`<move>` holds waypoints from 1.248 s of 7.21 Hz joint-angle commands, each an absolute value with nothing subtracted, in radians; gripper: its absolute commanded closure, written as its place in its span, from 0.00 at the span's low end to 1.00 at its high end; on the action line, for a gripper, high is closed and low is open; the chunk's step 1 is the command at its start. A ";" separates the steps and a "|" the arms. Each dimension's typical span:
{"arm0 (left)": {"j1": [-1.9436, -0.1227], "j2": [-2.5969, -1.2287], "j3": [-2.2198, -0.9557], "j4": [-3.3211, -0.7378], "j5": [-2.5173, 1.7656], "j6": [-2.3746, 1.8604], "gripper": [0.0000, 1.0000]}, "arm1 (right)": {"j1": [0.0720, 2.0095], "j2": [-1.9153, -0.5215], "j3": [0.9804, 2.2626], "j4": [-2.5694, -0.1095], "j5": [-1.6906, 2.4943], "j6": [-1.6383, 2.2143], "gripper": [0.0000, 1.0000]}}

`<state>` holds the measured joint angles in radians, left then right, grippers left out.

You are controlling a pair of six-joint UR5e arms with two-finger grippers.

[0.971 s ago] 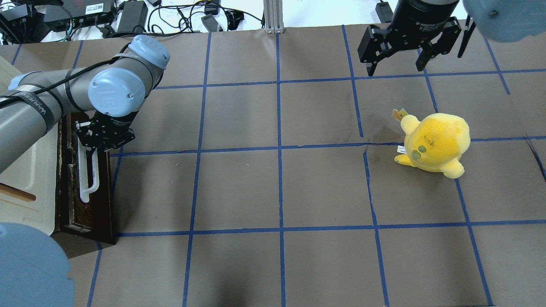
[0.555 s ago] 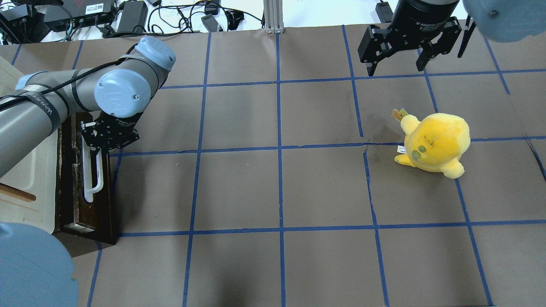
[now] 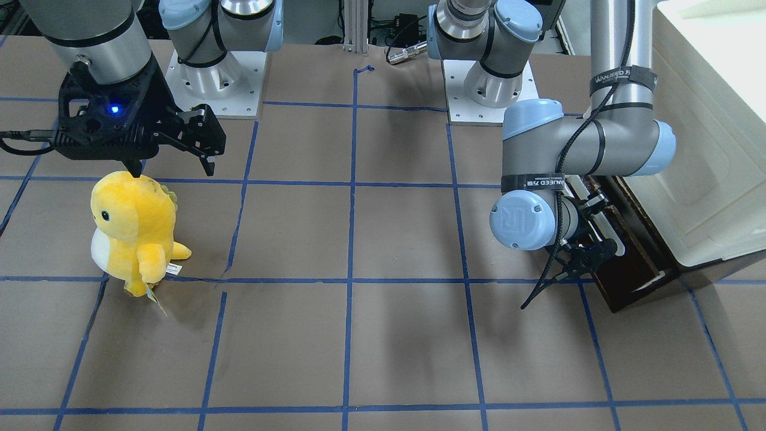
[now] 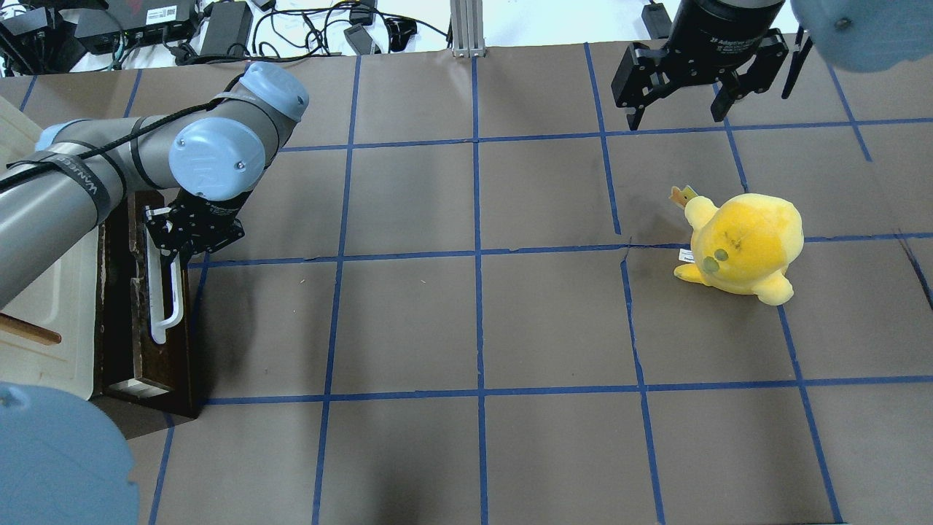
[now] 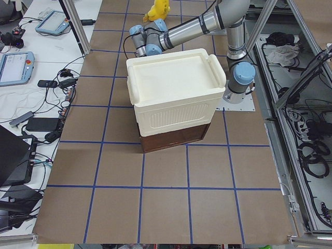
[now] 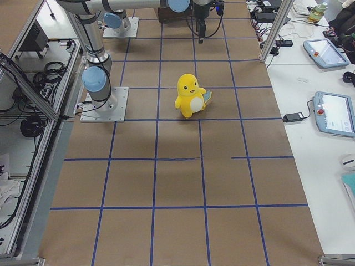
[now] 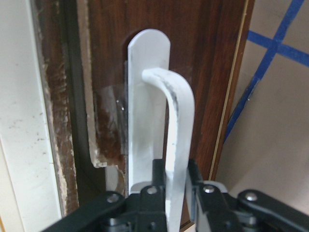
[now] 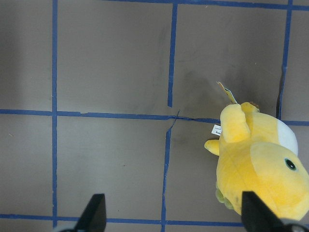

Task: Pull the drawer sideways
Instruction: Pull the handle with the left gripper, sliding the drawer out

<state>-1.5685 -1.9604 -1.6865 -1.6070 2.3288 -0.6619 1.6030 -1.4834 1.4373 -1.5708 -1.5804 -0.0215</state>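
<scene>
The dark brown drawer (image 4: 178,357) sits at the bottom of the cream-white cabinet (image 4: 44,306) at the table's left edge, tipped open a little. Its long white bar handle (image 4: 166,295) runs along the front. My left gripper (image 4: 177,249) is shut on the far end of that handle. The left wrist view shows both fingers clamped on the curved white bar (image 7: 178,125), with the dark wood of the drawer (image 7: 212,72) behind it. My right gripper (image 4: 678,113) hangs open and empty over the far right of the table, well away from the drawer.
A yellow plush toy (image 4: 743,244) stands on the right half of the table, just below the right gripper; it also shows in the right wrist view (image 8: 260,164). The brown table mat (image 4: 474,328) carries blue tape grid lines. Cables and power bricks (image 4: 219,29) lie beyond the far edge.
My left gripper has moved right with the white handle in it, and the drawer has tipped further open to the right. The right arm has not moved.
</scene>
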 commanded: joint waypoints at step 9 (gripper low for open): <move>-1.631 -2.005 -1.615 -1.689 2.298 -0.733 1.00 | 1.603 -1.483 1.437 -1.571 -1.580 -0.021 0.00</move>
<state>-1.6212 -2.0021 -1.6169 -1.6883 2.2997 -0.7273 1.6030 -1.4834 1.4374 -1.5708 -1.5800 -0.0218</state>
